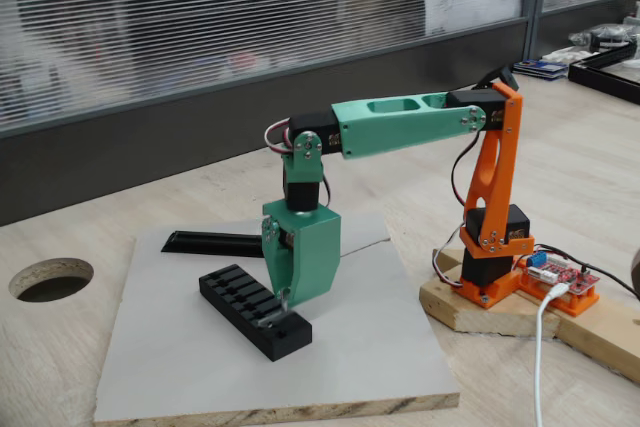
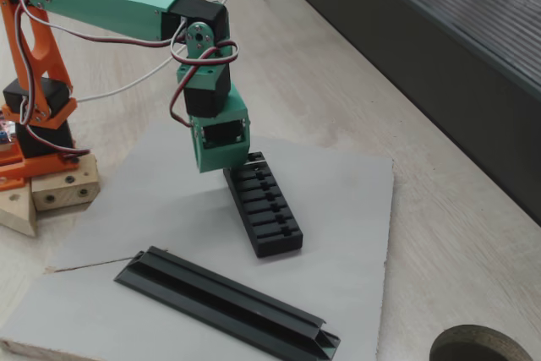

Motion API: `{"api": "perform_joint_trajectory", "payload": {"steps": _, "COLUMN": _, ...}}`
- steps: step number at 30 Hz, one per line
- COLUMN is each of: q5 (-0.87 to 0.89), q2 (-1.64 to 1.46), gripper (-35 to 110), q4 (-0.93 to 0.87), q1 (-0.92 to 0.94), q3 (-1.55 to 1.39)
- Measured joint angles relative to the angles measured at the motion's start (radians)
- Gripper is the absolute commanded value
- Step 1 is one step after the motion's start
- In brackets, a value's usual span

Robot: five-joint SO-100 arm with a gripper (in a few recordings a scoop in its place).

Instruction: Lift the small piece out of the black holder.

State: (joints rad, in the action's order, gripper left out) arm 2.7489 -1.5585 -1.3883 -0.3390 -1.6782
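The claw (image 1: 284, 299) points straight down onto the near end of the black holder (image 1: 240, 303), its tips at or in one of the end slots in a fixed view; whether the fingers are spread or pinched I cannot tell, since the green wrist housing hides them in the other fixed view (image 2: 221, 165). A small grey glint right at the tips looks like the small piece (image 1: 273, 318), seated in a slot near that end (too tiny to be sure).

Judging by its look, the piece is thin, stiff metal: light, smooth and apt to slip or twist, so a firm pinch on its flat faces just above the slot, then a straight upward pull, seems wisest. The holder is loose on the grey board (image 1: 180, 367) and could lift or drag along. The black profile bar (image 2: 228, 302) lies well apart, out of the way.
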Motion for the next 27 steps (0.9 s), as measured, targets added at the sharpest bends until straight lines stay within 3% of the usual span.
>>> {"api": "perform_joint_trajectory", "payload": {"steps": 18, "q5": 0.0, "q2": -0.328, "gripper": 3, "q4": -0.002, "q1": 0.005, "q3": 0.0}}
{"api": "perform_joint_trajectory", "payload": {"steps": 27, "q5": 0.0, "q2": -0.515, "gripper": 3, "q4": -0.002, "q1": 0.19, "q3": 0.0}}
